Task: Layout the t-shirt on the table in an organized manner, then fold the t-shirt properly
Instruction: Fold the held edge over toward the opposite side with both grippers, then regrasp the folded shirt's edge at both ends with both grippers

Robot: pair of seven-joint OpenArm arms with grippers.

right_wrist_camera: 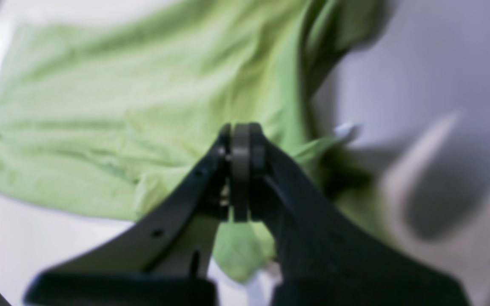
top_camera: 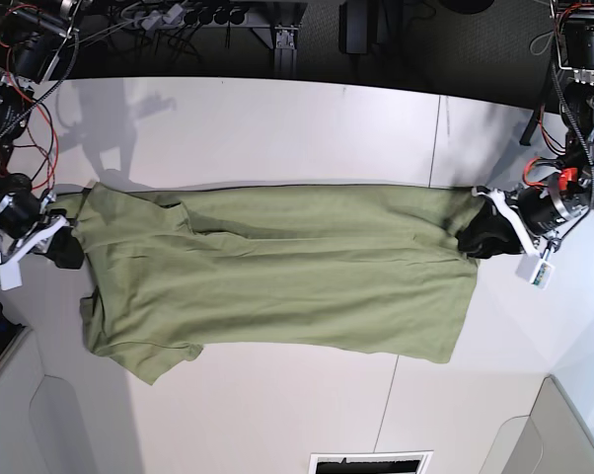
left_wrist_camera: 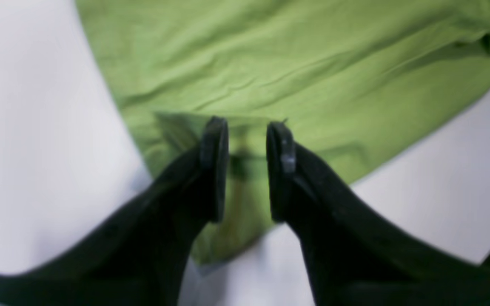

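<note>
T-shirt spread lengthwise across table, half-folded, unfinished; right gripper shut above cloth at frame left, left gripper part-open astride hem.

T-shirt soft matt cloth; table smooth matt.

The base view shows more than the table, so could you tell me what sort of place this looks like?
Probably a robotics lab or test bench. A white table holds only an olive t-shirt, two robot arms stand at its ends with exposed red wiring, and cables and power strips lie behind it.
</note>
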